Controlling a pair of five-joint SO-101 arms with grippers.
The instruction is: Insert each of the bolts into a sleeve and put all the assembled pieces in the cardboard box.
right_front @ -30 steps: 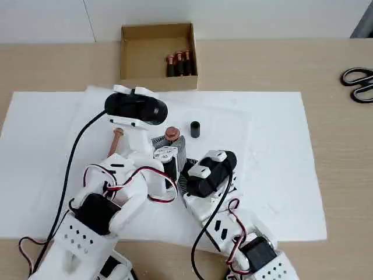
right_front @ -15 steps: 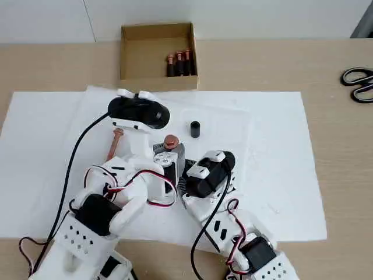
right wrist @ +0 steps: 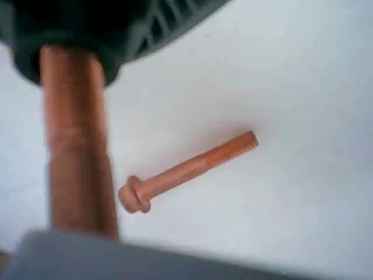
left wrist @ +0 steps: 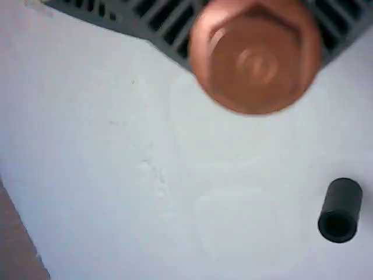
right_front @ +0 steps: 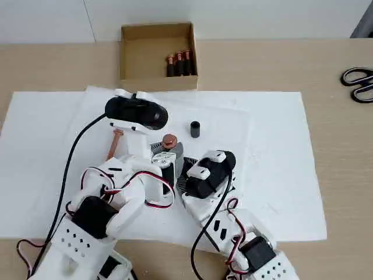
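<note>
The left claw was closed on a bolt, holding it upright with its head up over the paper. The bolt's lower end sat in a sleeve clamped in the right claw. A spare bolt lay flat on the paper beside the left arm. A spare sleeve sat near the claws, towards the box. Three assembled pieces lay side by side in the box, against its right wall.

You can read no words, numbers or signs here, not even on the cardboard box.
</note>
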